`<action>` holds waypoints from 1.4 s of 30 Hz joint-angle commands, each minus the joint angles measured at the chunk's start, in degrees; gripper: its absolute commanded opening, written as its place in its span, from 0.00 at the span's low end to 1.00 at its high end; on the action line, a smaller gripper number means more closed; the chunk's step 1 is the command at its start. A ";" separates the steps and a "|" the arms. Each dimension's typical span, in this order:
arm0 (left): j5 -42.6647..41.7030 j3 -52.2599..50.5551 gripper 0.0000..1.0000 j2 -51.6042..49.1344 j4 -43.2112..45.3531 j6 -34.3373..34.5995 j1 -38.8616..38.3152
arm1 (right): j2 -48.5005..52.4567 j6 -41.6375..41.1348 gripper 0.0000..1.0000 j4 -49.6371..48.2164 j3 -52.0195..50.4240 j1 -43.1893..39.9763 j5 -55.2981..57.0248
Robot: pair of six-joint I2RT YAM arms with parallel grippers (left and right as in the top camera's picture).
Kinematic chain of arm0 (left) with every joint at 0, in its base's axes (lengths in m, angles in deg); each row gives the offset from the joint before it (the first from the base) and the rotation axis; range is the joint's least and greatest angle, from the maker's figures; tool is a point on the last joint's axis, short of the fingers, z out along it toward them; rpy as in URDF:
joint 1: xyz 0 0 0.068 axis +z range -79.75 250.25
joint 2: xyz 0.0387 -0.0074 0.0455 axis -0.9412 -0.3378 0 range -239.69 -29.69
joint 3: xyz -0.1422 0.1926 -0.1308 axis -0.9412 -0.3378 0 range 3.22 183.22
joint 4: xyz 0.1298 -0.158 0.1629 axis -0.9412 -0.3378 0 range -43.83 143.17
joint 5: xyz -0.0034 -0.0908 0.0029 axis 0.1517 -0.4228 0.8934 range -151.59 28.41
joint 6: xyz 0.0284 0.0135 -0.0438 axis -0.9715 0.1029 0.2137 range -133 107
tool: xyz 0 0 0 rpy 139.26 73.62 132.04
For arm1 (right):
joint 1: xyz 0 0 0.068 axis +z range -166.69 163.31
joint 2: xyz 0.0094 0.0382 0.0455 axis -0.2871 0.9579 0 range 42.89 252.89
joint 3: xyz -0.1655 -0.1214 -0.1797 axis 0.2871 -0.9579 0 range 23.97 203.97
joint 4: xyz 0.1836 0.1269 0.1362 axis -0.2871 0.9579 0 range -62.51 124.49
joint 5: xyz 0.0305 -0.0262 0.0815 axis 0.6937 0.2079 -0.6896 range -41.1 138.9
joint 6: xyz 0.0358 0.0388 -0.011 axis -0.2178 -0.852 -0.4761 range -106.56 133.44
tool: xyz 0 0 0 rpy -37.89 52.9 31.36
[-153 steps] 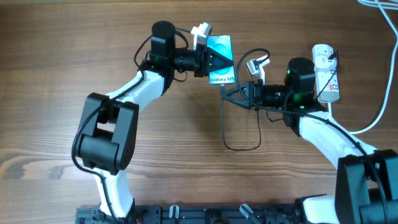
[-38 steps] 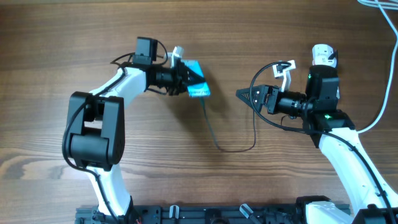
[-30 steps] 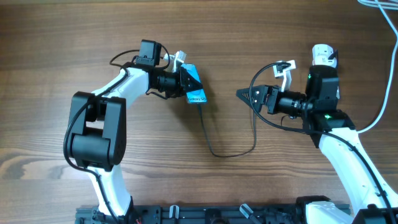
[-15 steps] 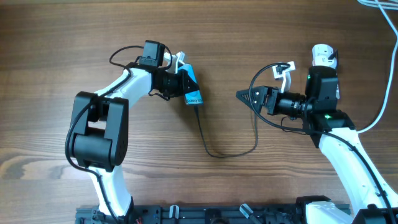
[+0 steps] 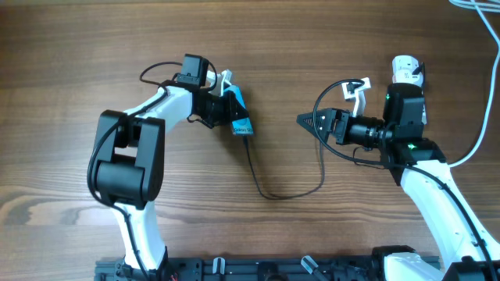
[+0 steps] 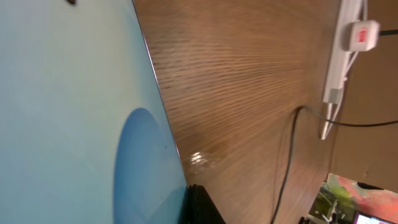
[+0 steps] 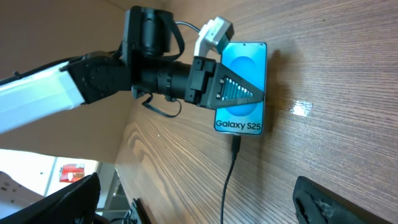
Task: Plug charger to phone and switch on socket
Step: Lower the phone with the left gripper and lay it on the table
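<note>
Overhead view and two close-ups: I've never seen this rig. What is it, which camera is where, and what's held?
Two robot arms work at a wooden table. The overhead view looks straight down. Each close-up comes from a camera on one arm's wrist. The left gripper is shut on the phone, whose teal screen shows close up in the left wrist view. The charger, a thin black cable, loops to the phone's bottom edge and looks plugged in. The right gripper is open and empty. The socket, a white strip with a red switch, lies by the right arm.
</note>
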 commanded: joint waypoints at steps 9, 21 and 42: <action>1.07 0.28 0.27 -1.22 -0.76 -1.31 -0.09 | -1.14 1.29 1.00 0.59 0.50 -0.13 1.20; 5.11 0.31 0.51 -1.22 -4.39 -1.07 -0.09 | -1.14 1.29 0.99 0.79 0.50 -0.13 1.18; 30.34 0.28 0.58 -1.22 -14.64 3.63 -0.11 | -1.14 1.40 1.00 0.79 0.50 -0.13 1.20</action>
